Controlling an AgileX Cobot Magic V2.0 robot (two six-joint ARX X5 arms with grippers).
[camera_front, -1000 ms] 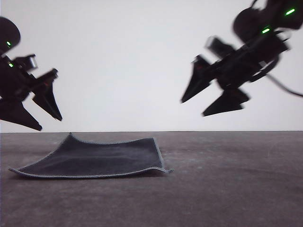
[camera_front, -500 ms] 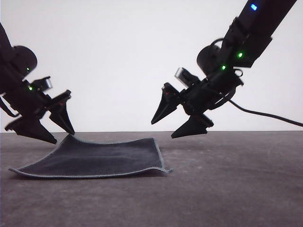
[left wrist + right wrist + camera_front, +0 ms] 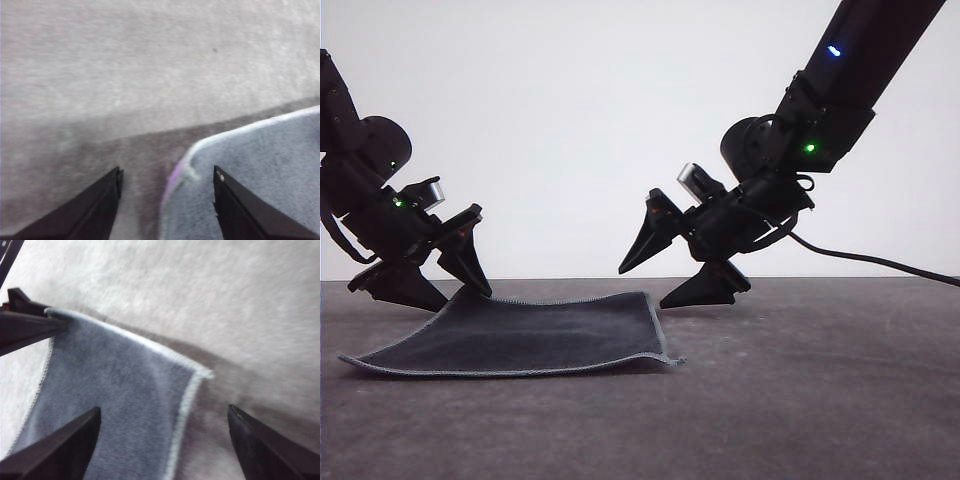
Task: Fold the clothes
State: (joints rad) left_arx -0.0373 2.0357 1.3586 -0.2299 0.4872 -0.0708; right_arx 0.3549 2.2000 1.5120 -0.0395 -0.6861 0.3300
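Both arms are down low over the table (image 3: 820, 400), and this looks like the reach for the grab, the opening step of the fold, with nothing lifted yet. The cloth (image 3: 535, 335) lies spread out, dark face up, pale hem showing all round. Look at the left gripper (image 3: 435, 285): jaws spread wide, one finger outside the cloth's far corner, the other just over the fabric, so that corner sits right in the gap between them. From the left wrist view the corner (image 3: 192, 162) curls up a touch with a sliver of purple underside peeking out, well placed for a pinch. The right gripper (image 3: 665, 275) is wide open too, tips pointing down toward the other far corner; in its wrist view that corner (image 3: 202, 374) lies between the two fingers, closer to the right of the two tips than to the middle, though ahead of them. Neither pair holds anything. My read: the next move calls for both to ease forward and down until each corner is deep between the fingers, then close together, catching the hem without pushing the cloth into a wrinkle.
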